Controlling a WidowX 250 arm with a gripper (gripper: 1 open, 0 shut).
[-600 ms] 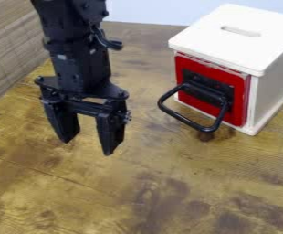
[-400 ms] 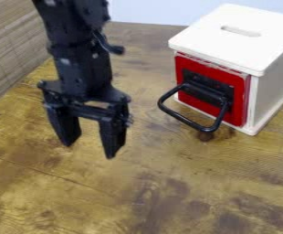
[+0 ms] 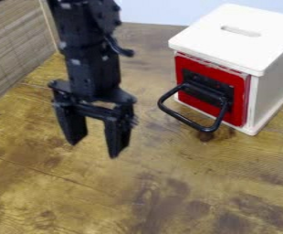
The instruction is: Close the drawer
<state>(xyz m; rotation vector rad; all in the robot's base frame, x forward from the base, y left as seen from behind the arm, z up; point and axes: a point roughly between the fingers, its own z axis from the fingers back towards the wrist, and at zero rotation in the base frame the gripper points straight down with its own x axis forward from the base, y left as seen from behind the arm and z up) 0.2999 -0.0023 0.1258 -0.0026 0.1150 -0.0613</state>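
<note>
The black robot arm [image 3: 93, 55] reaches down from the upper left of the frame, slightly blurred. Its gripper [image 3: 95, 132] hangs left of center with the fingers [image 3: 117, 135] spread wide and nothing between them. At the upper right, a white box cabinet [image 3: 235, 38] with a slot in its top stands on the wooden counter [image 3: 169, 196]. The red-fronted drawer [image 3: 235, 110] is in its front, and its black loop handle [image 3: 184, 120] sticks out toward the middle, well apart from the fingers. A slatted panel [image 3: 13, 46] fills the upper left corner.
</note>
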